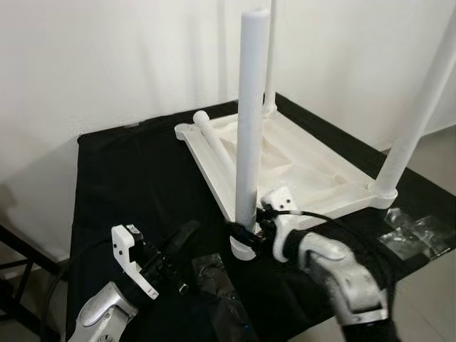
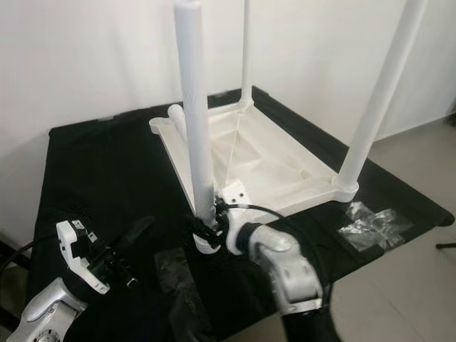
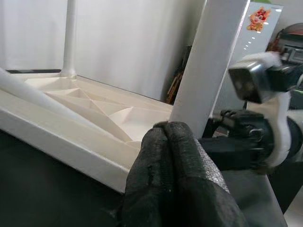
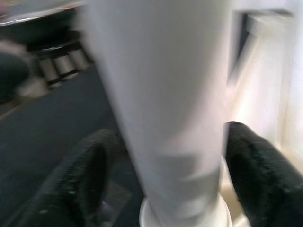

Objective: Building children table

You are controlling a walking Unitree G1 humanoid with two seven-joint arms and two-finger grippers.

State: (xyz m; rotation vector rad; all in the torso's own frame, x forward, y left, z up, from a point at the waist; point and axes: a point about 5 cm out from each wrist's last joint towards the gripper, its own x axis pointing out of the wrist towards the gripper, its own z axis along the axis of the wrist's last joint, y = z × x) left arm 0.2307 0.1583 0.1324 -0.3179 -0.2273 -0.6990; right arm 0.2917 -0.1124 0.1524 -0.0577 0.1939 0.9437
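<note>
The children's table lies upside down, its white tabletop (image 1: 299, 167) flat on the black-covered counter (image 1: 128, 178); three legs stand up from its corners, and a fourth leg (image 1: 214, 146) lies loose along the edge of the tabletop at the corner that has none yet. The step in hand looks to be the fitting of the near leg (image 1: 251, 128) into the corner closest to the robot; the right pincer (image 2: 206, 226) reaches in low at the foot of that leg, and the right wrist view shows its two black fingers (image 4: 85, 175) spread either side of the white tube, close against it, though whether they truly press on it cannot be told from the blur. The left pincer (image 1: 182, 242) hovers just above the counter just beside the same corner; its fingertips (image 3: 173, 156) lie together, holding nothing, pointed at the base of the leg.

By my judgement the near leg wants seating or turning tight in its socket, which calls for a firm hold low down while the tube stays upright; after that the loose leg must be lifted and stood in the empty far corner.

Crumpled clear plastic wrappers lie on the counter, one (image 1: 413, 228) near the right edge, another (image 1: 214, 274) between the arms. No brand or lettering can be read anywhere; a small colourful picture (image 3: 258, 19) hangs in the room behind, too small to make out.
</note>
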